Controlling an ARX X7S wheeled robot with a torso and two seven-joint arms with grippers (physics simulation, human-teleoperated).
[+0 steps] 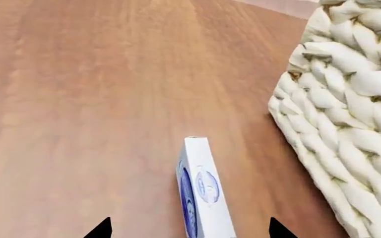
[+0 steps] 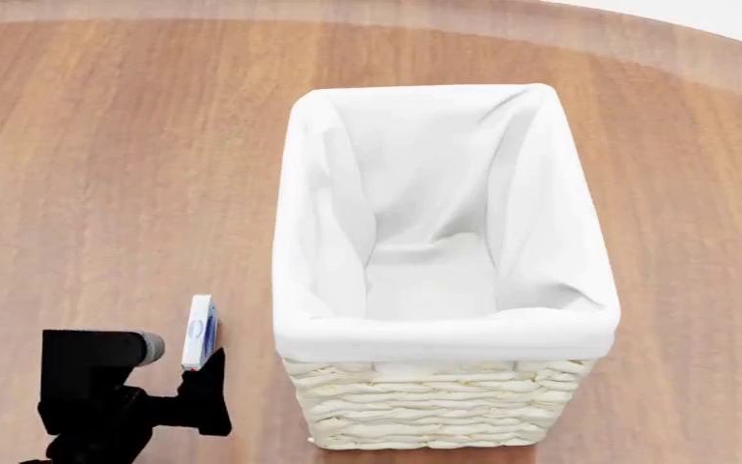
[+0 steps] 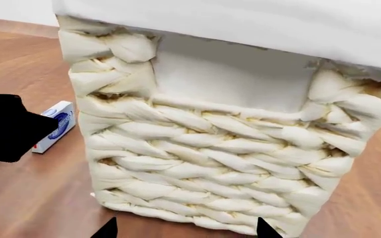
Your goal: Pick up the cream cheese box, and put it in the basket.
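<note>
Now the cream cheese box (image 2: 200, 332) stands on its thin edge on the wooden surface (image 2: 113, 174), just beside the wicker basket (image 2: 436, 406). Around it is the left gripper (image 1: 190, 229), fingers apart, not touching. The right gripper (image 3: 185, 229) faces the basket wall, also apart.

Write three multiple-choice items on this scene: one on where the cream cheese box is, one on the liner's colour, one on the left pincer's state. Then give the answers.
1. Where is the cream cheese box?
A. inside the basket
B. on the table beside the basket
C. on the basket's rim

2. What colour is the cloth liner of the basket?
A. white
B. blue
C. red

3. How is the left pincer?
A. shut on the box
B. holding a can
C. open, with the box between its tips

Answers: 1 B, the box stands on the wood left of the basket. 2 A, the liner is plain white. 3 C, both tips stand clear of the box.
</note>
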